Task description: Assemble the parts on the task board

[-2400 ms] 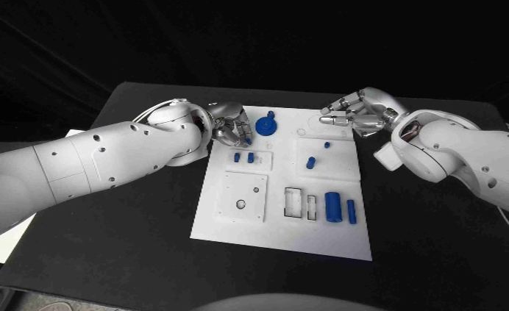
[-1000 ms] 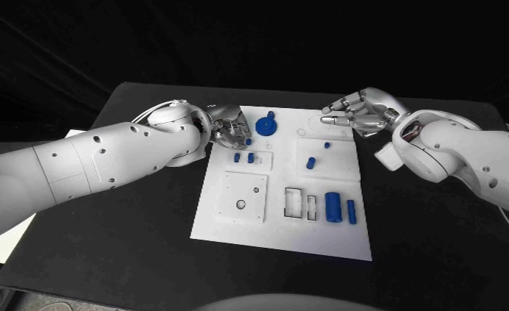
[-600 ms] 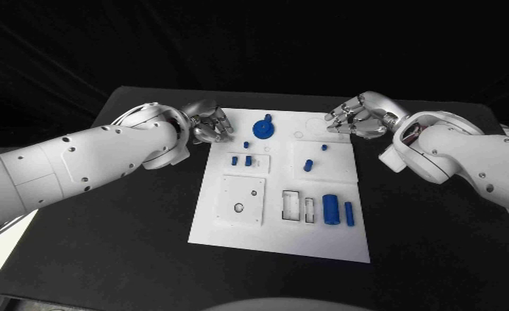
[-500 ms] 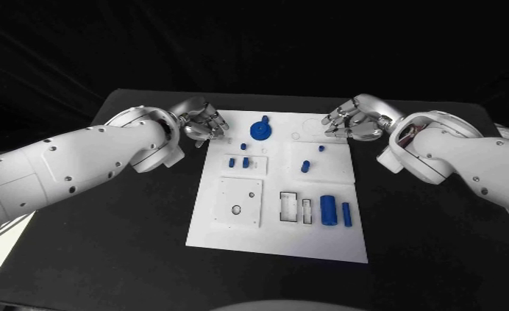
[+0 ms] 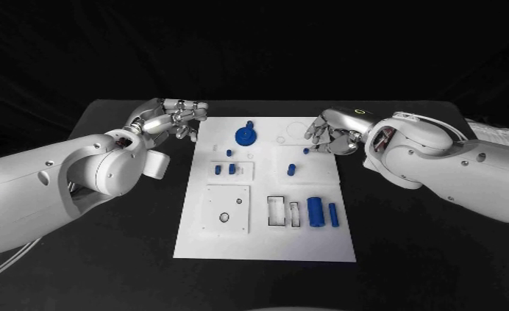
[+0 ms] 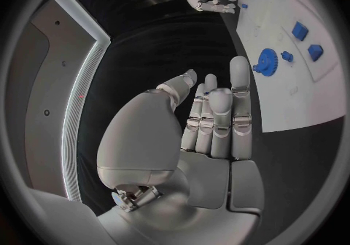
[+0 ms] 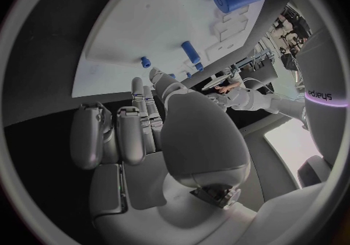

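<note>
A black table point(image 5: 117, 252) with a matte top fills the lower part of the head view, its far edge running straight across. Behind it hangs a black cloth backdrop point(image 5: 254, 24) with faint vertical folds. No wall, floor or window can be made out past this dark curtain.

One white task board point(image 5: 260, 241), two silver hands, one blue gear point(image 5: 245, 134), two blue cylinders, five small blue pegs
</note>
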